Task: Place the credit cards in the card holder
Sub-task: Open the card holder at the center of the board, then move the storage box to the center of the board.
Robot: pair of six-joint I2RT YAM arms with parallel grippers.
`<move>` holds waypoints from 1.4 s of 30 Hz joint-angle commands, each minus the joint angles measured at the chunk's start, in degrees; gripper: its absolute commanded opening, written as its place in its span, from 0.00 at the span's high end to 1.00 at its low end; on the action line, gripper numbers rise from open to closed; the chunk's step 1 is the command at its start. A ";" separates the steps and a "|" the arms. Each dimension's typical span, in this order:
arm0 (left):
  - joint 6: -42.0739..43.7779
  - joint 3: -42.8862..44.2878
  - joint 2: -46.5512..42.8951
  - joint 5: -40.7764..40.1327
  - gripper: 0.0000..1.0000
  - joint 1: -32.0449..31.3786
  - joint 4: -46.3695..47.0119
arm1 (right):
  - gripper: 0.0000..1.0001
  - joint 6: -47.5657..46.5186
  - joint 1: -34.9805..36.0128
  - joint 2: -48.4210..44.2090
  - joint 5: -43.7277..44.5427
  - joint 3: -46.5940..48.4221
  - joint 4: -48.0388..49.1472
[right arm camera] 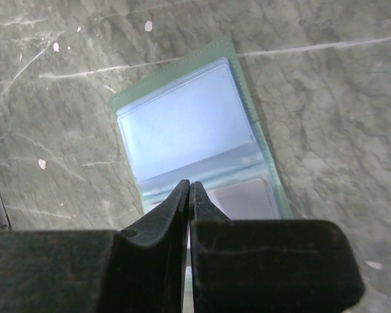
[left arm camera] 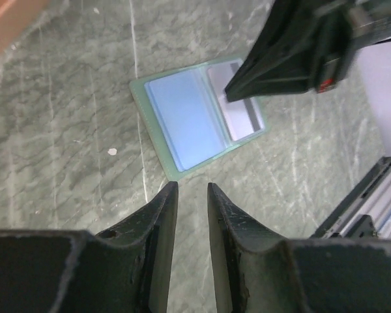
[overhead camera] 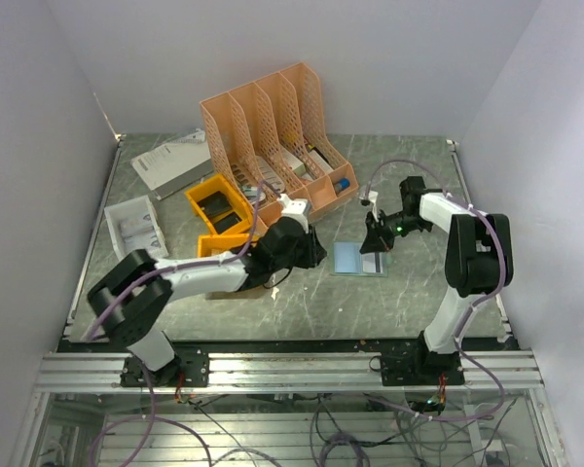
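While card holder (overhead camera: 355, 261) lies open on table (overhead camera: 419, 292), blue inside up, right gripper (right arm camera: 189, 189), fully closed and apparently empty, sits over its 3 o'clock pocket, likely seating pale card (left arm camera: 240, 127). Left gripper (left arm camera: 192, 190) hovers at 9 o'clock, narrowly parted, empty.

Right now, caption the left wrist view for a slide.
Open card holder on the tabletop, right tool tip at a pale credit card on one half.

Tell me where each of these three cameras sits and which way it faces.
Top external: above, behind the bases, facing down at the table; left arm and right arm show.
Left wrist: faces down past the open left gripper at the card holder.
Right wrist: faces down past the shut right gripper.
Shared: both wrist views show the open card holder.
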 commanded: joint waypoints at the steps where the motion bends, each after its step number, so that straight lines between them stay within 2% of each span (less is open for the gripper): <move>1: 3.43 -5.49 -9.29 -5.21 0.64 0.26 8.19 | 0.98 3.27 2.69 2.81 3.02 1.14 0.40; 3: 4.50 -7.93 -13.36 -6.75 0.63 0.20 8.77 | 0.98 4.00 3.94 3.79 3.95 1.30 0.94; 7: 6.34 -10.26 -19.99 -10.52 0.48 0.42 4.77 | 0.98 5.31 5.90 4.79 6.02 1.45 1.84; 9: 7.05 -10.11 -22.54 -12.48 0.39 0.67 0.42 | 0.98 5.27 6.16 4.95 6.42 1.98 1.15; 13: 7.47 -6.78 -26.27 -17.37 0.34 1.21 -13.40 | 0.96 4.75 5.22 2.10 5.60 3.45 -0.36; 17: 5.73 -4.21 -30.03 -23.08 0.34 1.57 -28.20 | 0.88 2.46 3.28 -3.78 1.14 2.53 -0.57; 21: 4.08 -4.56 -35.34 -25.76 0.32 2.57 -37.89 | 0.76 1.01 3.26 -10.41 -5.71 0.35 1.47; 24: 3.25 -5.47 -38.95 -23.67 0.28 6.84 -42.03 | 0.66 1.23 4.06 -14.18 -9.61 -2.09 4.38; 26: 3.22 -6.54 -40.27 -17.52 0.27 11.85 -42.34 | 0.62 1.95 5.22 -15.62 -10.07 -3.26 6.17; 28: 3.24 -8.03 -40.20 -11.32 0.29 16.84 -41.07 | 0.62 3.05 6.46 -15.67 -9.85 -3.52 7.22; 29: 3.40 -8.33 -39.32 -8.51 0.34 18.51 -39.96 | 0.63 3.46 7.02 -15.28 -9.73 -3.39 7.30; 32: 4.46 -7.21 -33.75 -5.90 0.63 20.63 -38.72 | 0.69 3.55 8.61 -13.70 -9.05 -2.38 6.24; 34: 5.42 -5.75 -28.72 -5.57 0.74 20.77 -38.27 | 0.76 3.87 9.14 -12.88 -8.70 -1.56 5.77; 37: 6.74 -4.93 -21.57 -3.06 0.79 20.76 -35.68 | 0.84 4.54 9.34 -12.73 -8.29 -1.40 5.89; 42: 8.28 -4.11 -14.16 1.23 0.84 20.74 -32.44 | 0.87 5.25 9.35 -13.01 -7.79 -1.52 6.52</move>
